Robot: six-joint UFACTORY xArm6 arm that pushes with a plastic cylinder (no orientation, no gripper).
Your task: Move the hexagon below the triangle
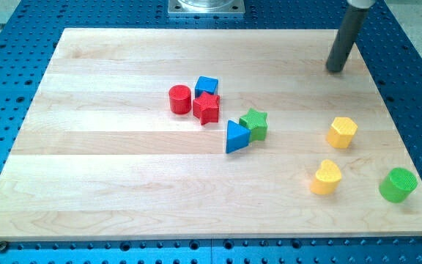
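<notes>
Camera view: my tip point(335, 70), a bare rod holding nothing, stood well beyond the hexagon point(342, 133); pushing leftward toward the triangle point(236, 137) risked clipping the star point(255, 124).

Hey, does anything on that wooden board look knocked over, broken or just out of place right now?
Nothing stands out. All the blocks sit flat on the board: the yellow hexagon lies toward the view's right, apart from the blue triangle, which touches the green star. My tip rests up near the view's top right, clear of every block.

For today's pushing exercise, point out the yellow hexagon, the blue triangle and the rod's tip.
yellow hexagon point(342, 132): camera view, its top face.
blue triangle point(236, 136): camera view, its top face.
my tip point(335, 70): camera view, the rod's lower end.
</notes>
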